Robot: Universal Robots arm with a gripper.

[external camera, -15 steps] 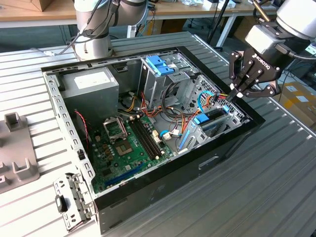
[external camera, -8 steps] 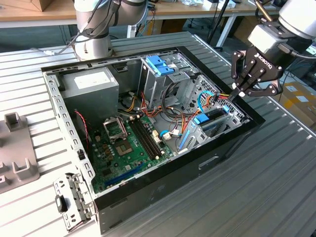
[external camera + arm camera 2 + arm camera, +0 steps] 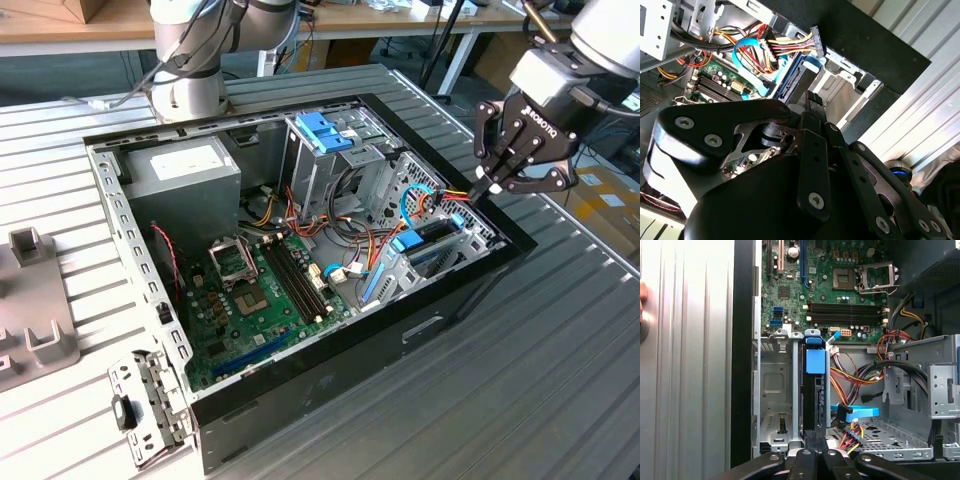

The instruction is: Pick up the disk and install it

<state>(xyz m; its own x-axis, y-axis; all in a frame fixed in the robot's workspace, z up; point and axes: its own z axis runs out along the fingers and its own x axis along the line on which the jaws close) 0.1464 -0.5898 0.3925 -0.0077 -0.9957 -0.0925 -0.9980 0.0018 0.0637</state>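
Note:
The disk [image 3: 432,244] stands on edge in the drive bay at the front of the open computer case [image 3: 330,385], towards the exterior view's right. Its dark body and blue carrier frame also show in the first wrist view [image 3: 815,395] and the second wrist view [image 3: 791,82]. My gripper [image 3: 481,190] hangs just above the bay's outer end, fingers drawn together to a point. In the wrist views the gripper [image 3: 815,442] [image 3: 811,100] sits in line with the disk's near end. Whether the tips touch the disk I cannot tell.
A bundle of red, yellow and blue cables [image 3: 440,200] runs beside the bay, close to my fingertips. A metal drive cage with a blue bracket [image 3: 325,130], a power supply [image 3: 185,170] and the motherboard [image 3: 260,290] lie inside the case. A grey fixture [image 3: 30,300] stands at the exterior view's left.

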